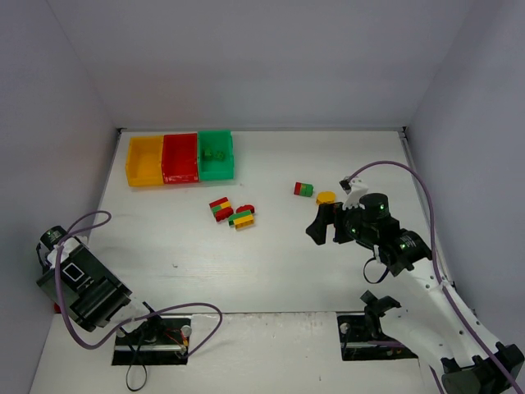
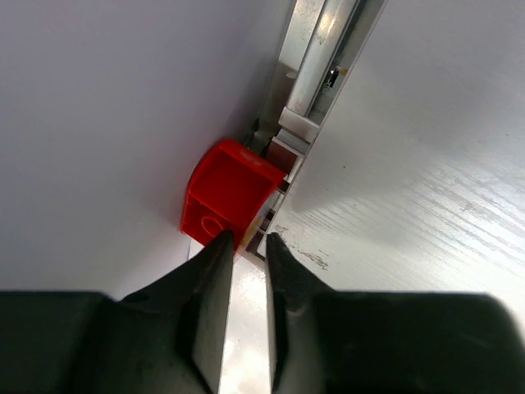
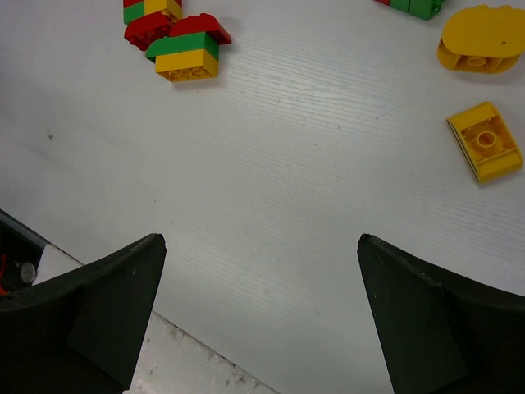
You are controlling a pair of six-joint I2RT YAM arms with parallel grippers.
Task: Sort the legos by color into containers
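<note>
The containers stand in a row at the back left: yellow [image 1: 143,161], red [image 1: 180,158] and green [image 1: 216,155], the green one with a green lego [image 1: 215,153] inside. Two multicolour lego clumps [image 1: 220,208] [image 1: 243,217] lie mid-table, and a red-green pair [image 1: 303,189] and a round yellow piece [image 1: 326,198] lie further right. My right gripper [image 1: 324,228] hovers open just in front of those. In its wrist view the gripper [image 3: 261,242] holds nothing, with a clump [image 3: 187,51], the round yellow piece [image 3: 481,39] and a flat yellow brick [image 3: 485,141] ahead. My left gripper [image 2: 246,238] shows a narrow empty gap.
The left arm [image 1: 82,283] is folded at the near left corner, against the side wall. Just past its fingertips a red block-like piece [image 2: 228,193] sits by a metal rail [image 2: 316,74] along the wall; I cannot tell whether it is a lego. White walls enclose the table.
</note>
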